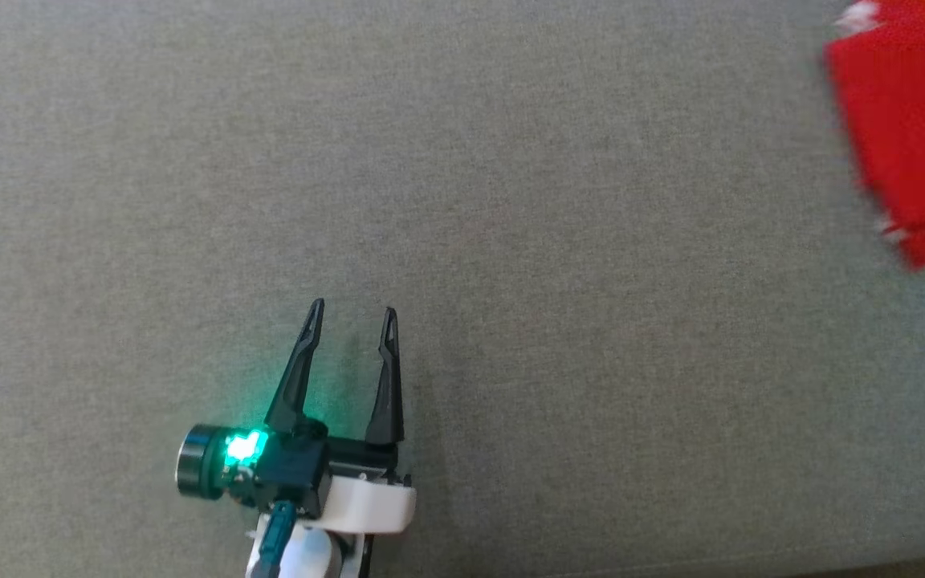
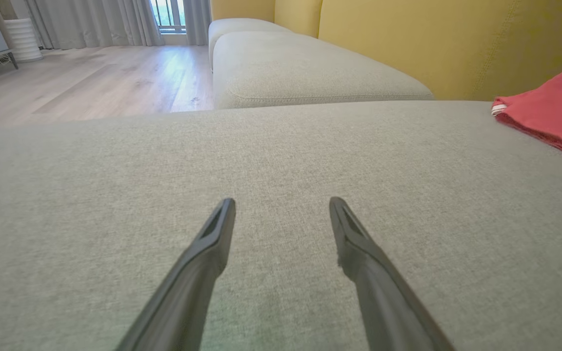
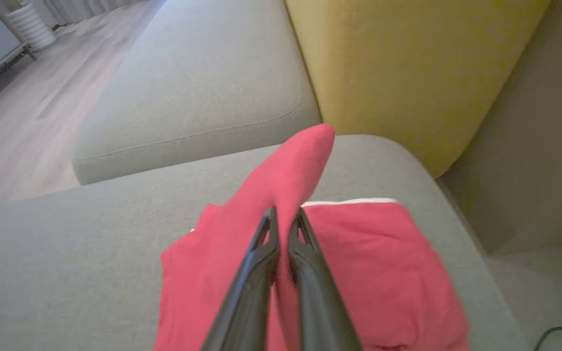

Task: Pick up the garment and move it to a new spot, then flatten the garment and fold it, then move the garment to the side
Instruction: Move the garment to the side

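Grip looks firm: right gripper (image 3: 283, 214) has its fingers pressed together on a raised fold of the red garment (image 3: 373, 253), which lies folded at the grey sofa seat's (image 3: 66, 253) right end, probably for the move aside. The left gripper (image 1: 350, 315) hovers spread apart, holding nothing, well clear.

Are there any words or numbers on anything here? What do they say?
None can be read.
The garment is plain red with a white edge.
The sofa is bare grey fabric.
The left gripper has a green light and no lettering that can be seen.
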`<state>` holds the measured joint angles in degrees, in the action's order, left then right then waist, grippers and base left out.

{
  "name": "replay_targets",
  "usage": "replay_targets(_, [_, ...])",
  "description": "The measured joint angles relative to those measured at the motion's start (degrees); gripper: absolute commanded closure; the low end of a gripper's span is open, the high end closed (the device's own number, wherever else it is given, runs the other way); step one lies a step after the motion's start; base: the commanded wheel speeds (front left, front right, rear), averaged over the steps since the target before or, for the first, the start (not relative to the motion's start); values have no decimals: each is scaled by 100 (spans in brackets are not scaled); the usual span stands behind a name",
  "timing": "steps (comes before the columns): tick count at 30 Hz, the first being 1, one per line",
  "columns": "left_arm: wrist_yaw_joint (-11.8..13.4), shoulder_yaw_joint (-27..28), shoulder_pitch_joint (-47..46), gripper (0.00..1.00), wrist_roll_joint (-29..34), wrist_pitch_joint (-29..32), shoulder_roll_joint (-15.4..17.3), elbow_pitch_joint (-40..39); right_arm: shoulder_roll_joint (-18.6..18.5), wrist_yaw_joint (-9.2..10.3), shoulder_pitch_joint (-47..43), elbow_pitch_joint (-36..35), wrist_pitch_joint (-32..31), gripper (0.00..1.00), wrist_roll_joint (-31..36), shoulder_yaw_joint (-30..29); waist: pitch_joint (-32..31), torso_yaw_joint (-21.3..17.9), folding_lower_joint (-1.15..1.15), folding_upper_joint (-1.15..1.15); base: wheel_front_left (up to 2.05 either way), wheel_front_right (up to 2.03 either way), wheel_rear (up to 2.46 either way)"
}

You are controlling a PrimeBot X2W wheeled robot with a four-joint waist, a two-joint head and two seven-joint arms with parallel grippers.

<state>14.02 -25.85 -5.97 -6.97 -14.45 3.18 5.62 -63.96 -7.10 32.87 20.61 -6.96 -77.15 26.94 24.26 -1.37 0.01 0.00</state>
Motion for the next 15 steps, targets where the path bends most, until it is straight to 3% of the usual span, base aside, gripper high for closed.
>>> replay_targets(5, [-44,-7,-201,0,49,0,0,19,-366,0,166,182,59,100,0,-248,239,-27,0,0,0,0,0])
replay_targets(6, [-44,-8,-253,0,49,0,-1,16,-408,0,187,261,59,83,1,-307,284,-25,0,0,0,0,0])
replay_targets(7, [-44,-8,-298,0,48,0,-1,22,-457,0,190,326,59,8,2,-339,321,-23,1,0,0,0,0])
replay_targets(8, [-44,-9,-341,0,48,0,-1,30,-500,0,190,403,66,0,15,-357,348,-19,1,0,0,0,0])
replay_targets(12, [-29,-9,-389,0,34,0,-1,85,-488,0,210,489,193,0,270,-368,299,4,0,0,0,0,0])
replay_targets(15, [19,33,-395,0,-110,0,-2,79,-280,0,211,361,265,0,595,-254,133,2,-1,0,0,0,0])
